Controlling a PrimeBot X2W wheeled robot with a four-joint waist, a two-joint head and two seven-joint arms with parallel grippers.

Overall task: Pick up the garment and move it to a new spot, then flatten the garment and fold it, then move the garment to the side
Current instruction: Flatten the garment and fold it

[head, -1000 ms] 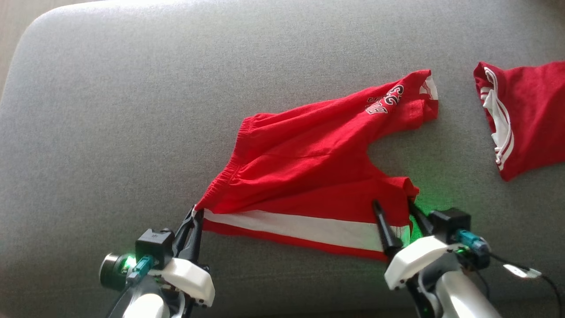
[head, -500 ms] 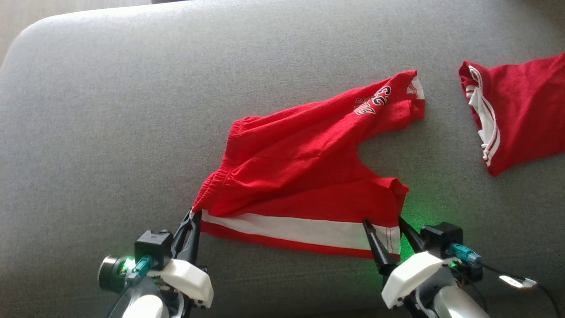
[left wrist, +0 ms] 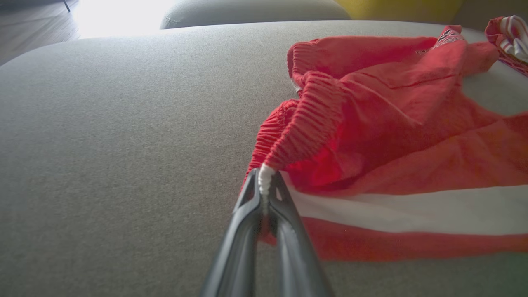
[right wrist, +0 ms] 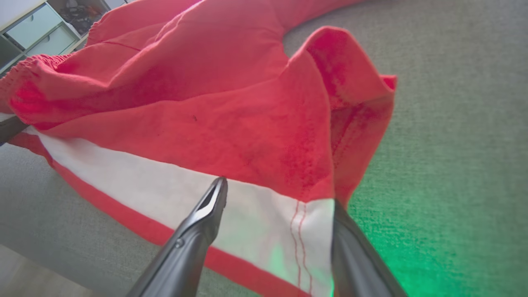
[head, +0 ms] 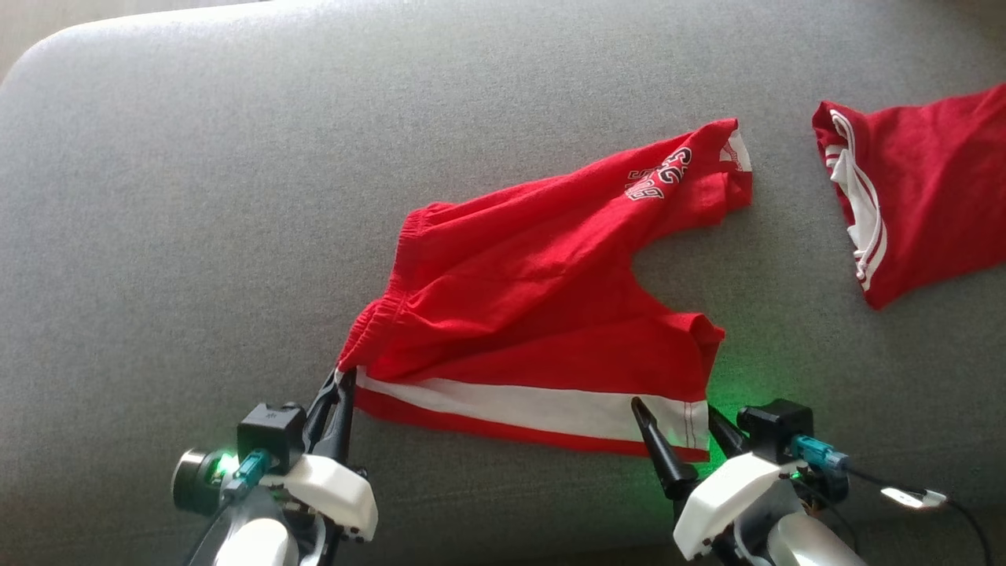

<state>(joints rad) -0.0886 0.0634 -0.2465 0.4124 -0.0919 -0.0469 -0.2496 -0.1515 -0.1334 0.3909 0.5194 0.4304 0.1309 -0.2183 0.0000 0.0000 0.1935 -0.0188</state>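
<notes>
The garment (head: 542, 314) is a pair of red shorts with a white side stripe and white lettering on one leg. It lies spread and wrinkled on a grey cushion (head: 196, 196). My left gripper (head: 339, 384) is shut on the waistband corner, where the white stripe ends. The left wrist view shows that gripper (left wrist: 264, 183) pinching the gathered elastic of the shorts (left wrist: 392, 123). My right gripper (head: 673, 406) is open at the near leg's hem corner. In the right wrist view its fingers (right wrist: 277, 196) straddle the white stripe of the shorts (right wrist: 206, 103), one finger partly hidden behind the cloth.
A second red garment (head: 912, 196) with white trim lies at the cushion's right side, also seen as a red garment (left wrist: 509, 37) in the left wrist view. The cushion's rounded far-left corner (head: 47, 55) and its near edge bound the surface. Drawers (right wrist: 37, 29) stand beyond.
My open right gripper has drawn back toward the near edge, its fingertips now at the leg's hem instead of further over the cloth. The left gripper keeps its hold. The camera shifted slightly.
</notes>
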